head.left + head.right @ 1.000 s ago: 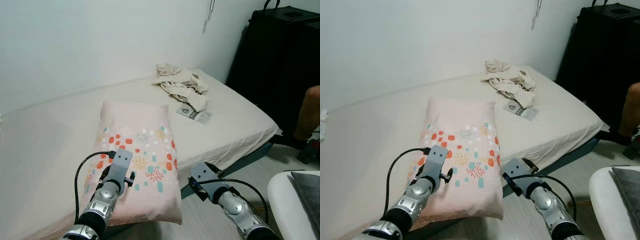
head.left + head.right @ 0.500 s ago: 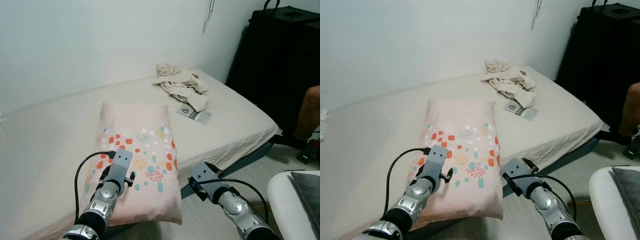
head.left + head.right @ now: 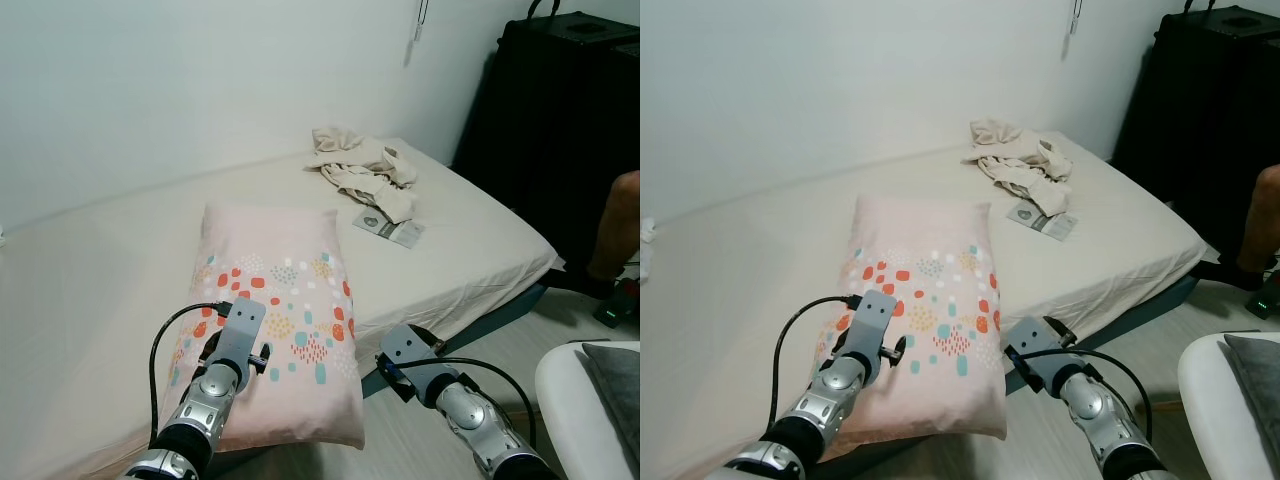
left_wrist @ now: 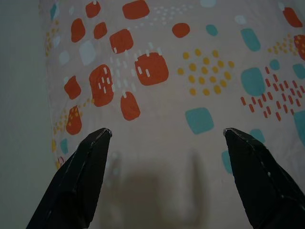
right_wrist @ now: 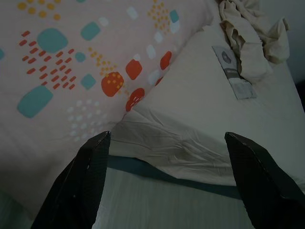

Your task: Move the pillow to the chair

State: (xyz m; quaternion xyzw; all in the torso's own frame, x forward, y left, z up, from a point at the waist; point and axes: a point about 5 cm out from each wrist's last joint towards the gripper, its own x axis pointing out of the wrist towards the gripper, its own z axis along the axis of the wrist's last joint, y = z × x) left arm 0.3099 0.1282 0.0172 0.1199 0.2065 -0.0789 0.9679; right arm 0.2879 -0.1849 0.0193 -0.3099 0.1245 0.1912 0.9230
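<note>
Ahead in the left eye view, the pillow [image 3: 275, 320] lies on the bed [image 3: 460, 230], its near end at the bed's edge, with crumpled clothes [image 3: 362, 168] and a packet [image 3: 390, 228] farther back. Both silver arms reach toward the pillow. Along the left wrist view, the left tool [image 4: 167, 136] hangs spread above the pillow's pattern. Along the right wrist view, the right tool [image 5: 167, 138] is spread wide over the pillow's corner and the bed edge.

I'm looking into a bedroom in someone's home: a low bed [image 3: 470, 240] with a cream sheet runs along a plain white wall [image 3: 200, 80], a patterned pillow [image 3: 275, 300] lies on it, crumpled clothes [image 3: 360, 170] sit near the far end, and a black cabinet [image 3: 560, 120] stands in the corner.
</note>
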